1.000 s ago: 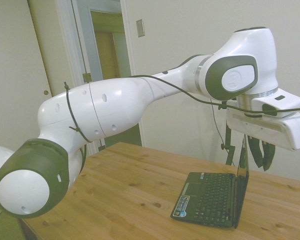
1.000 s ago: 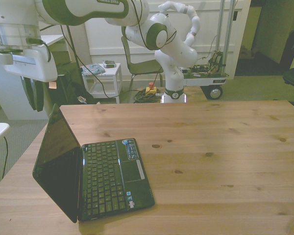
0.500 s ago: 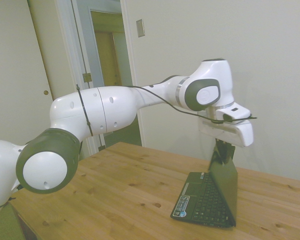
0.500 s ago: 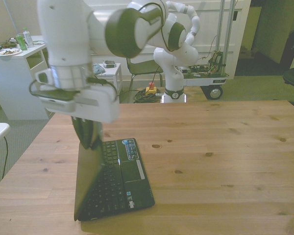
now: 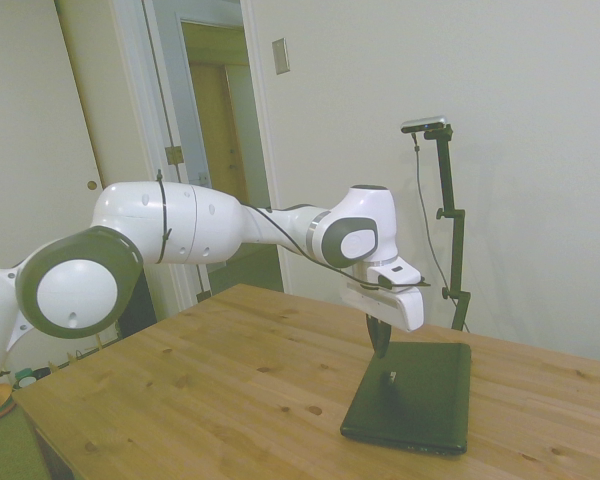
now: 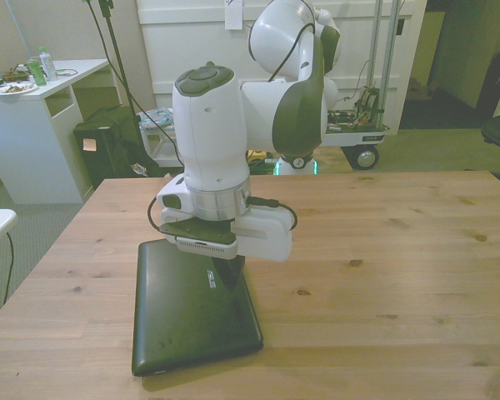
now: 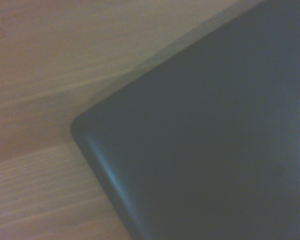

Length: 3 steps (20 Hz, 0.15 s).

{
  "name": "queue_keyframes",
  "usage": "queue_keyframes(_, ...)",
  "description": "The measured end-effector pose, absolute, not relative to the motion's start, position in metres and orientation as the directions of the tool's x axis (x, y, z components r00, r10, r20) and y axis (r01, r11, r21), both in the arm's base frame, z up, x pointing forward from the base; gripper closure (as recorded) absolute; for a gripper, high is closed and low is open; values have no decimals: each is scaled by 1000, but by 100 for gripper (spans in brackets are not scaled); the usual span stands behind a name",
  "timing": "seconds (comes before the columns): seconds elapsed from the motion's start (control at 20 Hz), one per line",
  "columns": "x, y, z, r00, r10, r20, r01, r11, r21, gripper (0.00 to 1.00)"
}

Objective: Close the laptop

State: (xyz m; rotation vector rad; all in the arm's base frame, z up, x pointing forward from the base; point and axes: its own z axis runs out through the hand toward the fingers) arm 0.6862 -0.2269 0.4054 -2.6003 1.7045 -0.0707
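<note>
The gripper's fingers show below the white wrist housing, close together (the side view shows one dark sliver). The wrist view catches just one blurred corner of the laptop (image 7: 205,145).

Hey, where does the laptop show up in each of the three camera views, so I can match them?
Side view: the laptop lies shut and flat on the table at lower right, under the pincer.
Front view: lower left of centre, near the table's near edge, partly behind the arm's hand.
Wrist view: its dark lid fills most of the picture, one rounded corner showing.
Shared landmark: the lid's rounded corner against the wood.
</note>
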Motion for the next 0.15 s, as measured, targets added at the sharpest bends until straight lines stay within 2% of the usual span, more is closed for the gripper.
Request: queue_keyframes(0.15, 660, -231, 428, 392, -919, 30, -916, -394, -83, 100)
